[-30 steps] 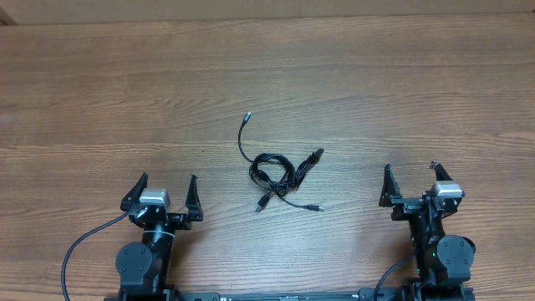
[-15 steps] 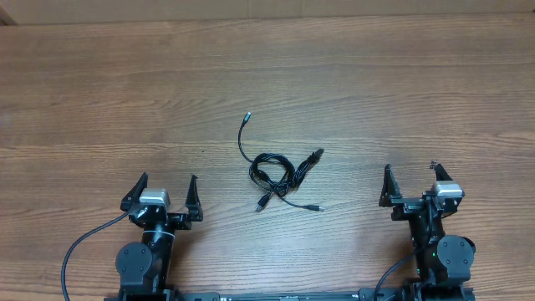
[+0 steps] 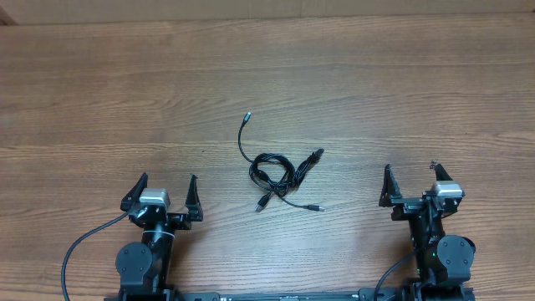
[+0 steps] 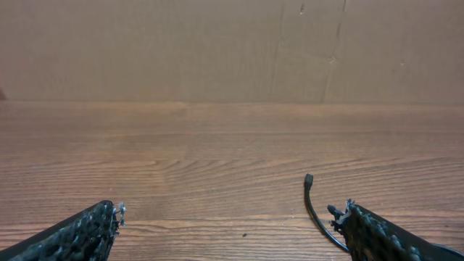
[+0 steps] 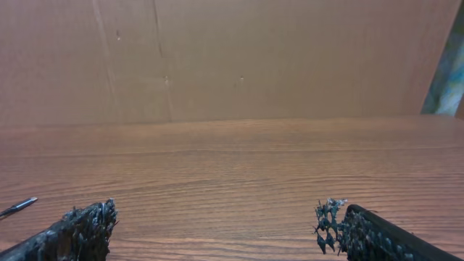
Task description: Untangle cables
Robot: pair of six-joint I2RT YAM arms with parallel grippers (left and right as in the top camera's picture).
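While both arms sit low at the near edge of the bench (image 3: 100, 92), the left fingers (image 3: 194, 199) stand spread wide and hold nothing, pointing out over bare wood. Ahead of them and off to their right, the cables (image 3: 276, 174) lie in a small knotted bundle on the bench, roughly midway between the two arms and touching neither. A loose strand (image 3: 242, 138) runs from the knot toward the far side and ends in a plug; the left wrist view catches it just inside the right-hand finger. Shorter plug ends splay out on the bundle's near and right sides, so the whole lies on a slant from far left to near right. Farther right, the right fingers (image 3: 388, 191) are likewise released and empty, with the bundle ahead and to their left; only a plug tip (image 5: 18, 206) shows at the left edge of the right wrist view. By the overhead view the left arm looks slightly nearer, and either arm would have to reach forward and inward to meet the knot.
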